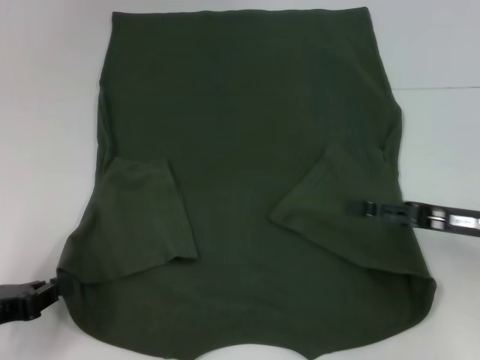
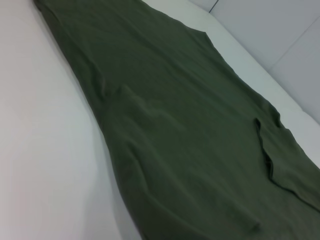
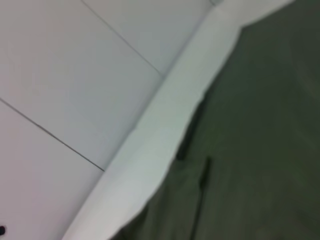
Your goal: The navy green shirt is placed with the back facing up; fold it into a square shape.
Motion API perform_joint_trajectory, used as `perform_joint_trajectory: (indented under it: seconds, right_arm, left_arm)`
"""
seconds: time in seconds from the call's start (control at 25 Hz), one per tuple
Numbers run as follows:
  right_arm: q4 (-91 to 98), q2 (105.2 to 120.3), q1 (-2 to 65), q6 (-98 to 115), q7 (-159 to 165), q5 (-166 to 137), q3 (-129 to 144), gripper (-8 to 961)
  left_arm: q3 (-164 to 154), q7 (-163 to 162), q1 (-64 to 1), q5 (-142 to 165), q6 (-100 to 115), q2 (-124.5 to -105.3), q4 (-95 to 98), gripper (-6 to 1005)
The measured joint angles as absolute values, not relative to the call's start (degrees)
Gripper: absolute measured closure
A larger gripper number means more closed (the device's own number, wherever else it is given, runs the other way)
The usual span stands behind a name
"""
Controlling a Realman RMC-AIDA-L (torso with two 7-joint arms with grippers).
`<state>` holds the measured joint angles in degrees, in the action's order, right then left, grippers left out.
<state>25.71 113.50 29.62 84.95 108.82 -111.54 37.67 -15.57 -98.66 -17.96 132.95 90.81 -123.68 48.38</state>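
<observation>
Both short sleeves of the navy green shirt (image 1: 247, 172) are seen folded inward onto its plain back, and the garment is spread flat on the white table (image 1: 45, 112) with the collar edge nearest the robot. At the near left shoulder corner the left gripper (image 1: 58, 286) is positioned at table level against the cloth edge, and whether its fingers are parted or pinched on fabric cannot be told. Over the folded right sleeve the right gripper (image 1: 358, 207) is extended from the right side, its fingers wide open, with no hold on the cloth.
</observation>
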Motion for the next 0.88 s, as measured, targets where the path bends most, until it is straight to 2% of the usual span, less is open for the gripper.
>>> perform_joint_trajectory:
  seconds: [0.12,0.44,0.88]
  right_arm:
    - [27.2,111.85,26.9,87.8,112.5,-112.0,37.1,86]
    - [31.1,109.35,21.5,90.4,119.6,-115.3,36.6,87]
    - [31.2,108.83,21.1,90.0,124.3,-121.5,35.4,89]
  left_arm:
    - [-15.5,-98.7,-18.0,132.9,90.6,-123.78,48.2,972]
    - [-15.4,-98.7,-18.0,132.6,90.8,-123.9,48.0,973]
    - [-15.4,-98.4,-18.1,132.3,90.7,-123.91,47.5,972]
